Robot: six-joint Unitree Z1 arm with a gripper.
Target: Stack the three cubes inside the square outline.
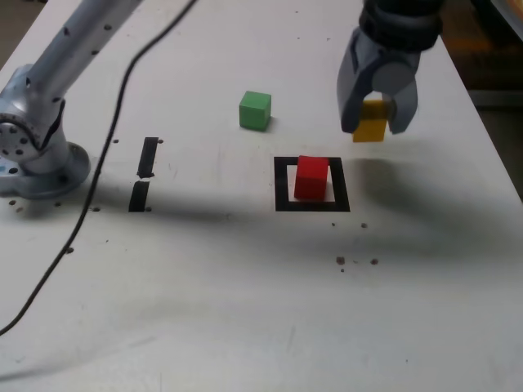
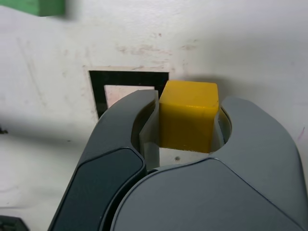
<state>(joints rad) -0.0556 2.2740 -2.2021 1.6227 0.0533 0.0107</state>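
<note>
The gripper (image 1: 378, 114) hung above the surface (image 1: 245, 286) with its jaws clamped on the yellow cube (image 1: 370, 124), which was off the surface and showed between them; the wrist view had the same cube (image 2: 187, 120) pinched from both sides.

In the exterior view, the red cube (image 1: 311, 177) sat below the jaws and a little toward that view's left, inside the square outline (image 1: 282, 186) and well apart from the held cube. In the wrist view a corner of the outline (image 2: 127, 78) showed just beyond the jaws.

The green cube (image 1: 255, 109) rested on the surface well off to the exterior view's left of the jaws, outside the outline. Two short black strips (image 1: 145, 173) lay farther left still.
</note>
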